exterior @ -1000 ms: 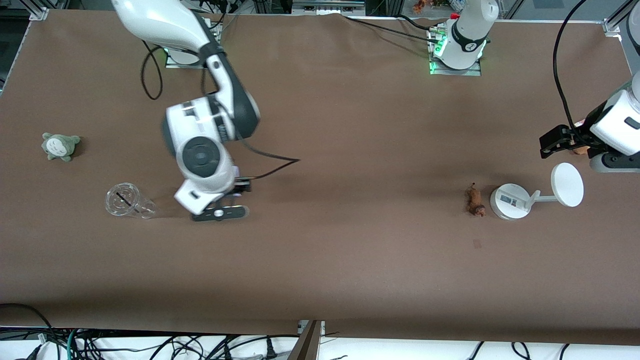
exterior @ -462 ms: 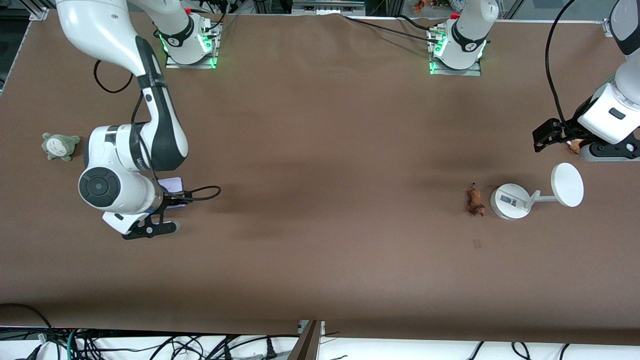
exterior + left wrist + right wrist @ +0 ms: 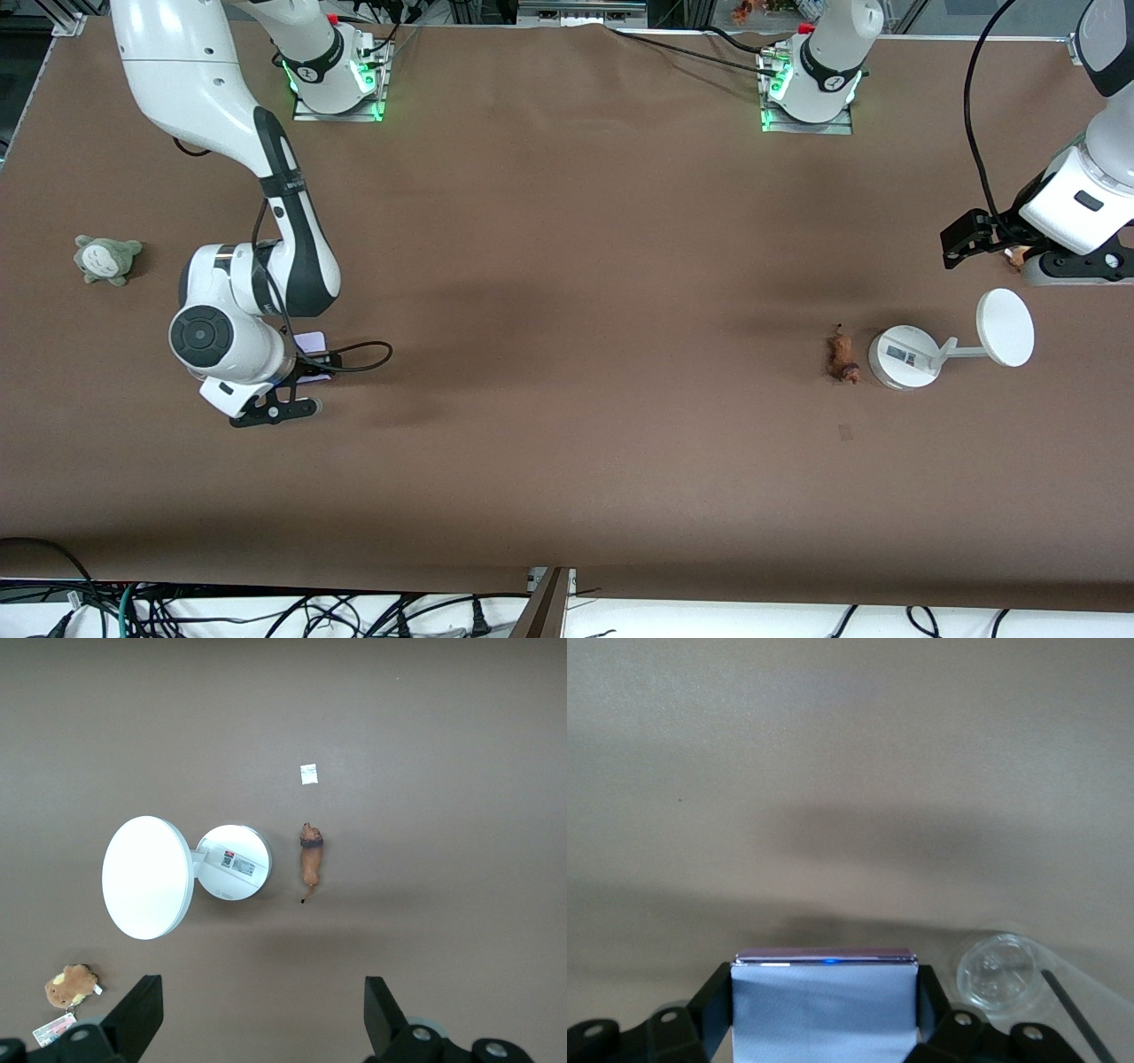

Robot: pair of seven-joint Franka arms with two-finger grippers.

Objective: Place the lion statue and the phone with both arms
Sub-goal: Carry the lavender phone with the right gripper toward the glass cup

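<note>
The lion statue [image 3: 842, 354] is a tiny reddish-brown figurine lying on the table beside the base of a white stand; it also shows in the left wrist view [image 3: 309, 864]. My left gripper [image 3: 961, 241] is open and empty, high over the table at the left arm's end, with its open fingers framing bare table in the left wrist view [image 3: 261, 1001]. My right gripper [image 3: 306, 353] is shut on the pale-lavender phone [image 3: 310, 341], which fills the gap between the fingers in the right wrist view [image 3: 824, 1010], above the table at the right arm's end.
A white round-based stand [image 3: 904, 356] with a disc [image 3: 1005, 327] stands beside the lion. A brown plush with a tag [image 3: 71, 985] lies under the left arm. A grey plush [image 3: 106, 258] and a clear cup [image 3: 997, 974] lie near the right gripper.
My right arm has swung with the phone from the table's middle toward its own end, over the clear cup. My left gripper has shifted slightly.
</note>
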